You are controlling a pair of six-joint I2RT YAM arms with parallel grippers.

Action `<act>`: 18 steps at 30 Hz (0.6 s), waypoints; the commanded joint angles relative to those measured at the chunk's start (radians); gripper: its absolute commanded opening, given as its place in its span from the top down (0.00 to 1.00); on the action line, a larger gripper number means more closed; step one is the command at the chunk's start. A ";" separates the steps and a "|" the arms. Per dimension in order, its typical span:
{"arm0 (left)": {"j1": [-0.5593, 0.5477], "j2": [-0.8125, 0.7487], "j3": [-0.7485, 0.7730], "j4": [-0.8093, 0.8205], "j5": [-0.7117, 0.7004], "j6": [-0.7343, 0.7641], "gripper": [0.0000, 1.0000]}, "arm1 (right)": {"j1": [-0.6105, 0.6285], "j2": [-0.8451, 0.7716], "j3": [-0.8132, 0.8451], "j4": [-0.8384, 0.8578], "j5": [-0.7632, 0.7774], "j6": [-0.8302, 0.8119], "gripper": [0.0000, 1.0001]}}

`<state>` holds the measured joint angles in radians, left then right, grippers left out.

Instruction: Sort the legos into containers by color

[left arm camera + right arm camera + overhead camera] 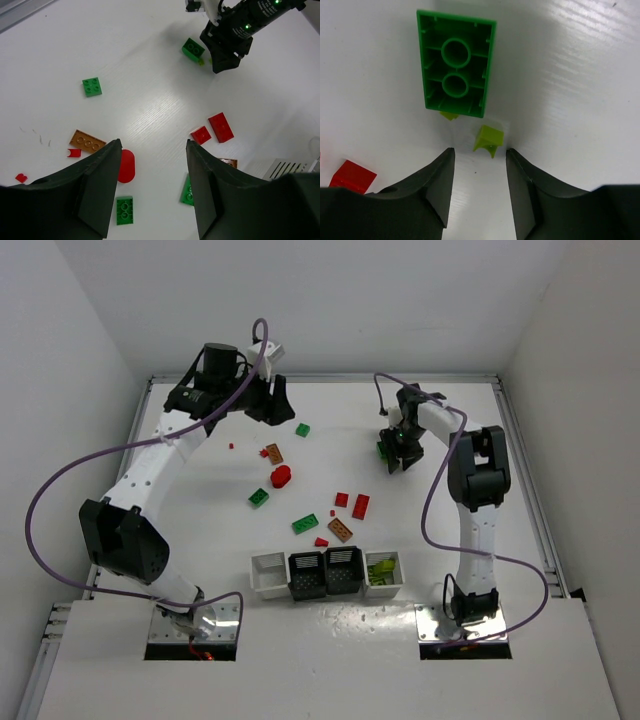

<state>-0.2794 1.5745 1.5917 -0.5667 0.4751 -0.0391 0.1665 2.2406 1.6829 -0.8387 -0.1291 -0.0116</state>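
The right hand (pixel 480 152) is held low over the tabletop (pixel 580 75), its fingers apart and nothing clamped between them. A small yellow-green piece (pixel 488 138) lies just ahead of the fingertips, in line with the gap, so the hand appears to be lined up to close around it. Just beyond that piece a green brick (pixel 456 65) lies upside down, its hollow underside showing. A second yellow-green scrap (pixel 449 115) is tucked against the brick's near edge, partly hidden. The brick's nearness is judged the chief risk: little room is left past the piece, and fingers pushed too far forward could shove the brick. A red piece (pixel 352 176) lies off to one side, apart from the fingers.

The left hand (pixel 153 145) is held higher, its fingers likewise apart and empty. A rounded red brick (pixel 127 166) lies below it by one finger, and a brown plate (pixel 87 141) lies just outside that finger.

The bins (pixel 268 575) stand in a row well behind both hands, near the arm bases. Yellow-green pieces are already seen in the white end bin (pixel 384 592), which is judged the destination for the piece now being approached. With most bricks left on the tabletop, the sorting is judged far from done.
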 commanded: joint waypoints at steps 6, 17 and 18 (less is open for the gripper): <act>0.013 -0.013 -0.010 0.034 0.014 -0.008 0.40 | 0.005 0.043 0.054 0.032 0.008 0.015 0.65; 0.013 0.005 -0.058 0.054 0.005 -0.013 0.40 | 0.005 0.014 0.054 0.023 -0.012 -0.037 0.98; 0.013 -0.004 -0.082 0.070 0.005 -0.013 0.40 | 0.005 -0.004 0.054 0.023 -0.021 -0.047 0.99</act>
<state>-0.2794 1.5764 1.5536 -0.5480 0.4744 -0.0391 0.1661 2.2662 1.7191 -0.8318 -0.1345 -0.0238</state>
